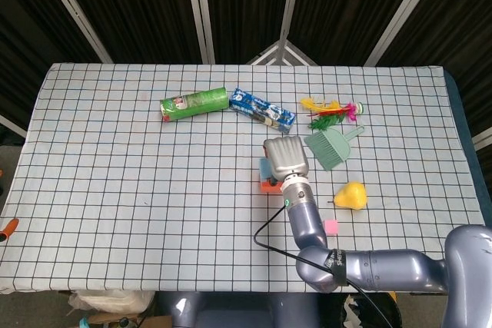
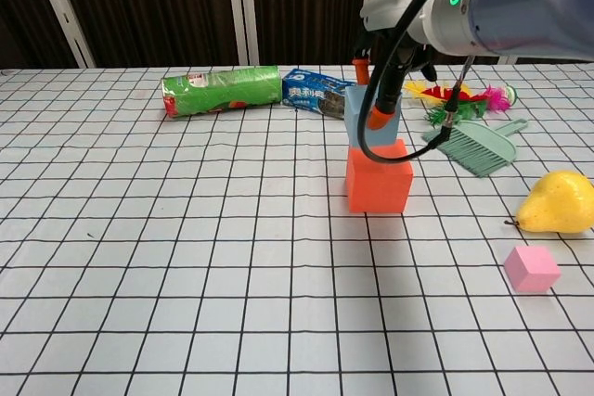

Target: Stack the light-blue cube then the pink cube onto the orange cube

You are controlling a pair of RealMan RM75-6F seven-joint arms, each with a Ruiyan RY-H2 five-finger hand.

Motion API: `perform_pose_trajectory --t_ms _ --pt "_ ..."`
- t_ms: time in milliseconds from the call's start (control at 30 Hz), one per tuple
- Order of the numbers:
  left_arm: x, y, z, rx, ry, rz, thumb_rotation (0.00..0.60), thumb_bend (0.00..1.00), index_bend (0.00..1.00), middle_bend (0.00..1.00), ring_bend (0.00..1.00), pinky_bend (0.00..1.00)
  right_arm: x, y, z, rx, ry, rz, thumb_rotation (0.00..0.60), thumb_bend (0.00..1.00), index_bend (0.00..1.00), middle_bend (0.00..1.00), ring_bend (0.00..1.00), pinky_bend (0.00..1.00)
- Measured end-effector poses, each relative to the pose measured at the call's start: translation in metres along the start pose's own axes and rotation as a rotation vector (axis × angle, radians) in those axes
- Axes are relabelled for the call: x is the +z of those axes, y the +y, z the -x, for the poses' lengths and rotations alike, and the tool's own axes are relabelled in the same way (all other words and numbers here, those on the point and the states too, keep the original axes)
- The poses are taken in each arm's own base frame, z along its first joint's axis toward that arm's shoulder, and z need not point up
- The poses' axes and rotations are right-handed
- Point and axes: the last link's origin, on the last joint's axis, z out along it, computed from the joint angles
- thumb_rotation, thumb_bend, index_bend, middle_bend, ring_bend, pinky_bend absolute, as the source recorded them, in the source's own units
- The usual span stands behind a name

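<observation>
My right hand (image 2: 385, 57) reaches in nearly level from the front right and holds the light-blue cube (image 2: 364, 120) between its orange-tipped fingers. The cube's lower edge meets the top of the orange cube (image 2: 379, 181); whether it rests there or hovers I cannot tell. In the head view the right hand (image 1: 286, 157) covers most of both, leaving a strip of the light-blue cube (image 1: 264, 168) and the orange cube (image 1: 269, 185). The pink cube (image 2: 531, 268) lies alone near the front right. Only an orange tip of my left hand (image 1: 8, 227) shows at the left edge.
A yellow pear (image 2: 559, 202) lies just behind the pink cube. A green hand brush (image 2: 478, 146) and coloured feathers (image 2: 459, 97) lie right of the stack. A green roll (image 2: 221, 90) and a blue snack packet (image 2: 320, 95) lie further back.
</observation>
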Motion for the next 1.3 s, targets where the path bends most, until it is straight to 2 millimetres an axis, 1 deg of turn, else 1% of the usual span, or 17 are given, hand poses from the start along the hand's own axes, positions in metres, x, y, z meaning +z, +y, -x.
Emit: perform_pose_trajectory --t_ms 233,467,700,1100,1300 --pt "0.0 -0.001 -0.001 0.0 0.003 -0.007 0.6 0.24 0.13 0.06 0.02 0.18 0.001 0.001 0.001 0.014 -0.003 -0.022 0.6 0.49 0.6 0.97 0.9 0.67" --pt "0.0 -0.001 -0.001 0.001 0.002 -0.008 0.6 0.24 0.13 0.06 0.02 0.18 0.007 0.005 0.002 0.022 -0.008 -0.022 0.6 0.49 0.6 0.97 0.9 0.67" --pt "0.0 -0.001 0.0 0.006 0.002 -0.012 0.6 0.24 0.13 0.06 0.02 0.18 0.013 0.013 0.005 0.022 -0.026 -0.009 0.6 0.49 0.6 0.97 0.9 0.67" --pt "0.0 0.0 0.001 0.012 -0.002 -0.014 0.6 0.24 0.13 0.06 0.02 0.18 0.01 0.018 0.007 0.011 -0.043 -0.004 0.6 0.49 0.6 0.97 0.9 0.67" --pt "0.0 0.0 0.001 0.012 -0.003 -0.013 0.6 0.24 0.13 0.06 0.02 0.18 0.01 0.017 0.008 0.014 -0.048 -0.001 0.6 0.49 0.6 0.97 0.9 0.67"
